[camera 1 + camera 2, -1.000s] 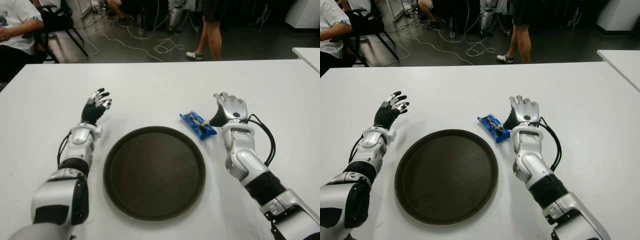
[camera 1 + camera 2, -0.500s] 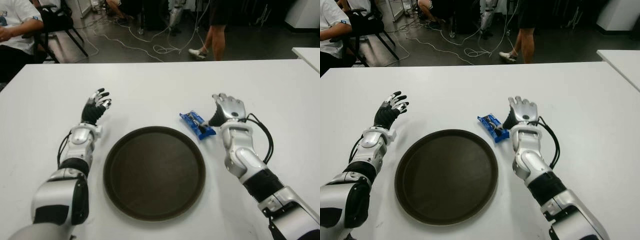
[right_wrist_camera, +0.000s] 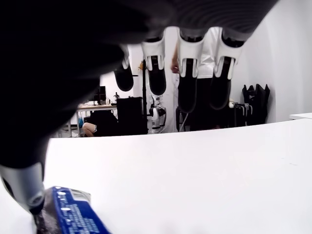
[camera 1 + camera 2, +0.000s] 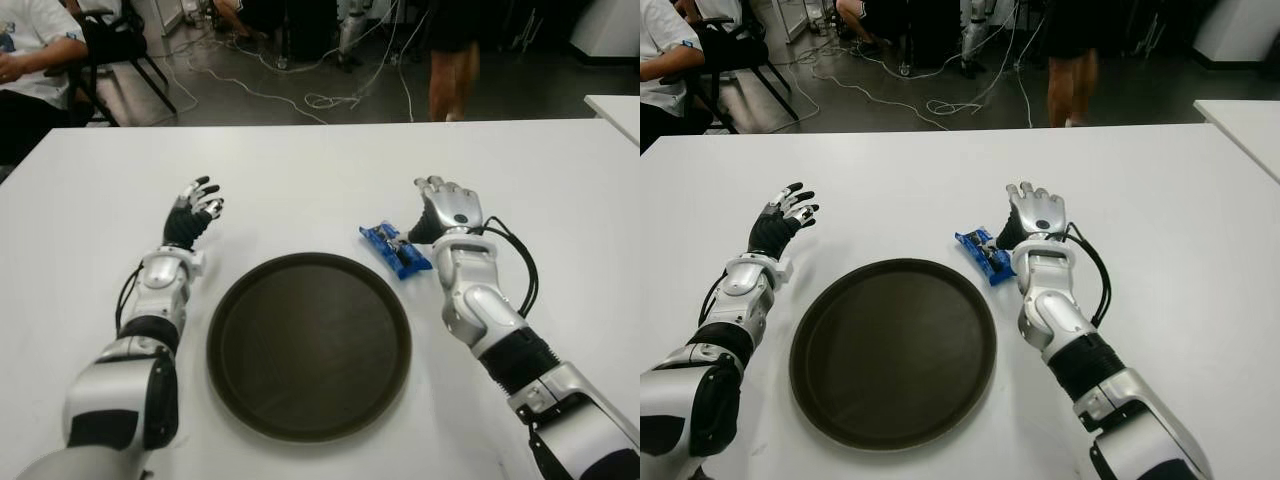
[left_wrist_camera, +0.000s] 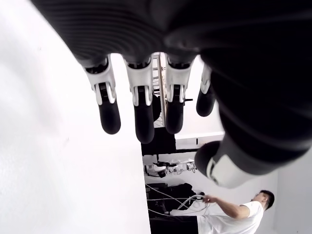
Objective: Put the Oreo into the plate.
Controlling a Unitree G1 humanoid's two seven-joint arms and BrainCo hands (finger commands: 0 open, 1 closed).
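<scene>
Right wrist view: right robot hand (image 4: 447,208) spread beside the Oreo packet (image 4: 395,250); light, crinkly, slippery — pinch mid-length, gently.

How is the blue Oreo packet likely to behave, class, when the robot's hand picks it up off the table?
The Oreo packet lies flat and thin, so it probably won't roll or tip. Its glossy wrapper looks slippery and may crinkle. It seems light, so the open right hand beside it could nudge it sideways.
</scene>
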